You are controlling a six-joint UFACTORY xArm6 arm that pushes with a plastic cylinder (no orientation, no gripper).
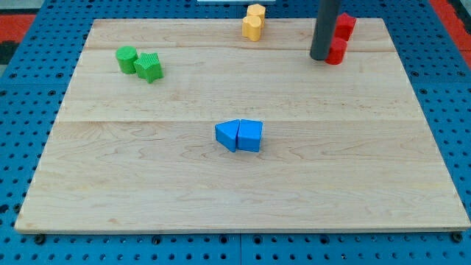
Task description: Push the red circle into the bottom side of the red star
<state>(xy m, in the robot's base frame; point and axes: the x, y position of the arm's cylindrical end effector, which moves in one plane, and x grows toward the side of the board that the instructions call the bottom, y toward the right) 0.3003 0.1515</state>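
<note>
Our tip (321,57) stands just left of the red circle (336,51), which sits touching the bottom of the red star (344,25) at the board's (221,199) top right. We have no jaws and hold nothing. The push looks nearly finished; next we'd only nudge gently upward.

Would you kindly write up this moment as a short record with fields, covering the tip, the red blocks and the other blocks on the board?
tip: my tip is at the view's top right, touching the left side of the red circle
red circle: directly below the red star, the two in contact
red star: near the board's top edge, partly hidden by the rod
yellow blocks: two together, top centre
green blocks: two together, upper left
blue blocks: two together, mid-board
board: wooden board on a blue pegboard
</note>
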